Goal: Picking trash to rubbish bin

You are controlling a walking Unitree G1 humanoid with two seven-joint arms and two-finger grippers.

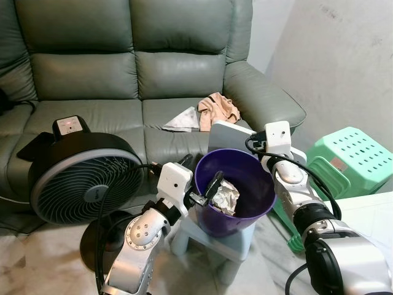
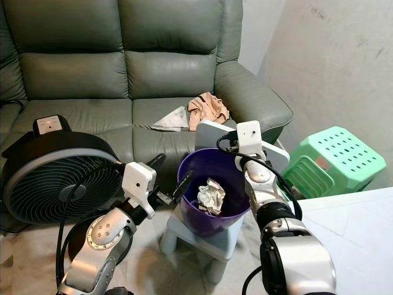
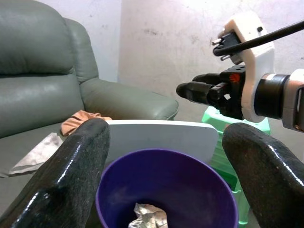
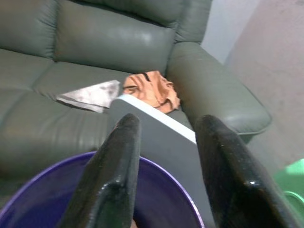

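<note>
Soft, even indoor light, mild shadows; head views sharp, wrist views blurred on the near fingers (image 3: 76,175).

One purple bin (image 1: 245,184), one crumpled foil ball (image 1: 226,198), one fan (image 1: 80,178), one green stool (image 1: 350,157).

Silver jointed arms, white wrist camera blocks, looping black cables, glossy black two-fingered tools.

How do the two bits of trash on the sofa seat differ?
The grey wrapper lies flat, a thin triangular sheet; the orange wrapper is crumpled into a puffy heap. The grey one sits nearer the seat's middle, the orange one nearer the sofa armrest. Both lie on the sofa beyond the purple bin, not yet binned.
</note>
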